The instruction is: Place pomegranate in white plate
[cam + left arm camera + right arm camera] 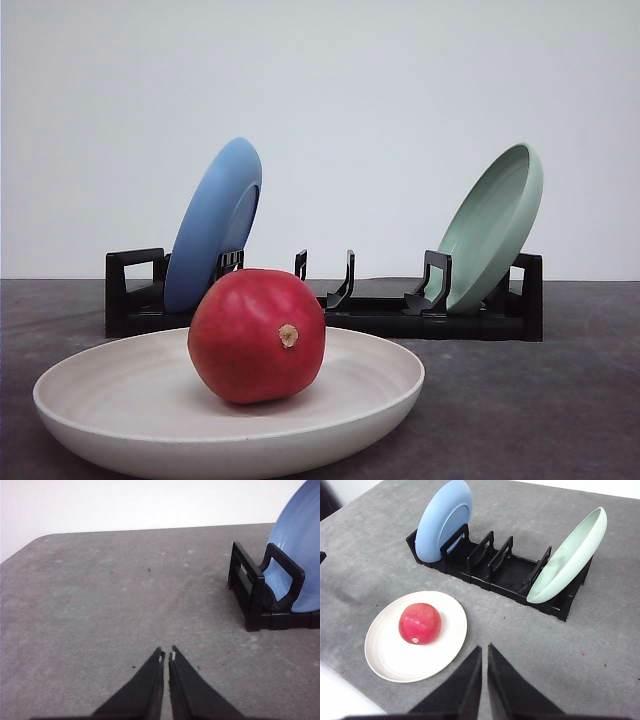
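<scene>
Pomegranate (257, 336) on white plate (120, 425) — stub (288, 335) camera-facing in front view.

pomegranate (256, 335) red | white plate (120, 400) cream | rack (495, 572) black | table (100, 605) grey

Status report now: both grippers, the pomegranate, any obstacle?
Left gripper shut, empty. Right gripper shut, empty. Pomegranate resting in white plate. Nothing in the way.
</scene>
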